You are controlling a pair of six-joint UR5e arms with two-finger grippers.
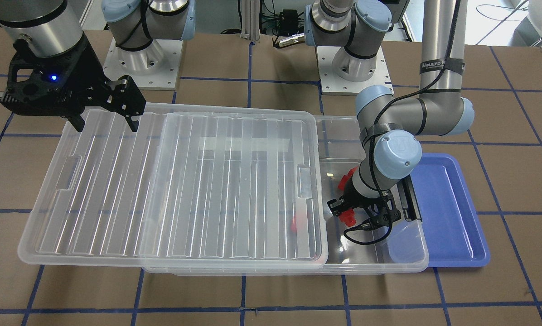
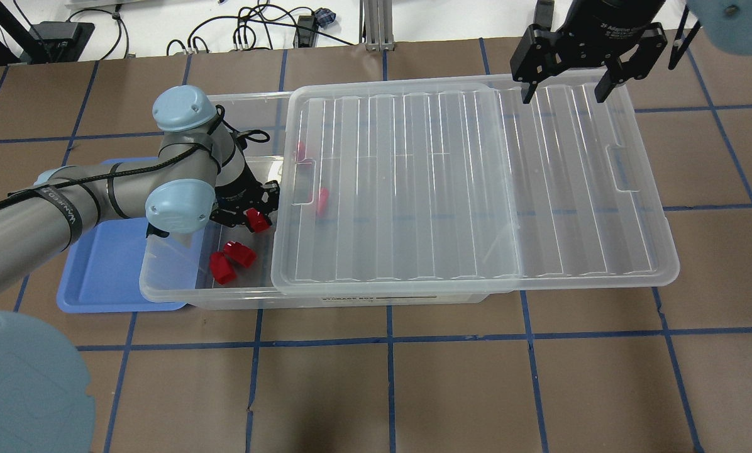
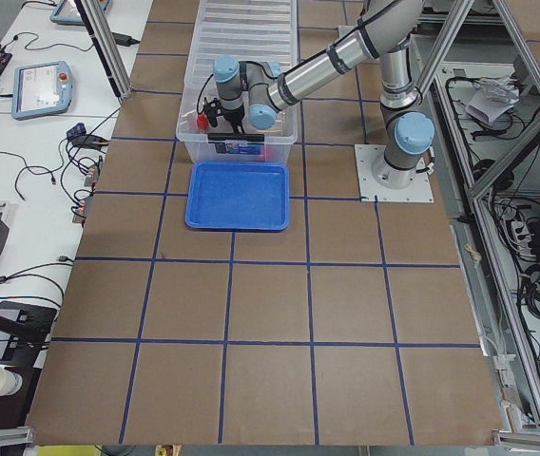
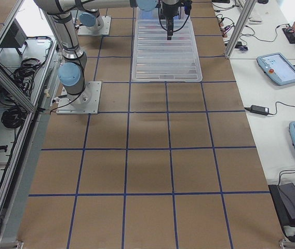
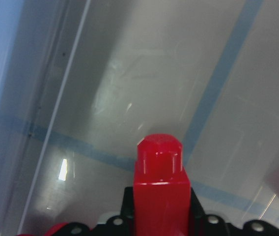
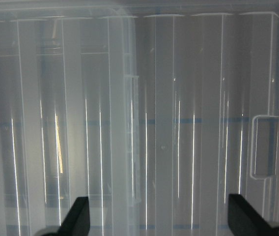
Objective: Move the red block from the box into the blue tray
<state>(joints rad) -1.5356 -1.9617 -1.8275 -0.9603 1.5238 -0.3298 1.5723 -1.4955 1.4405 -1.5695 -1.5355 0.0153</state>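
Front view: the box [image 1: 379, 265] lies mid-frame, its lid [image 1: 185, 181] slid left. In the uncovered right end, the left hand [image 1: 343, 213] is clamped on a red block [image 1: 349, 220]. The tray [image 1: 452, 213] sits just right of the box. Upper left, the right hand [image 1: 107, 126] hangs spread wide, holding nothing. Overhead: two loose blocks [image 2: 223, 267] lie on the box floor, lower left.

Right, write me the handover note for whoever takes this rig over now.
Left gripper: shut on a red block, down inside the open end of the box.
Right gripper: open, holding nothing, above the far end of the lid.
The lid sits slid aside on the box. The blue tray is beside the open end, with no block in it.
Done: block gripped.
Left: lift it over the wall and release it in the tray.
Several other red blocks lie loose in the box.
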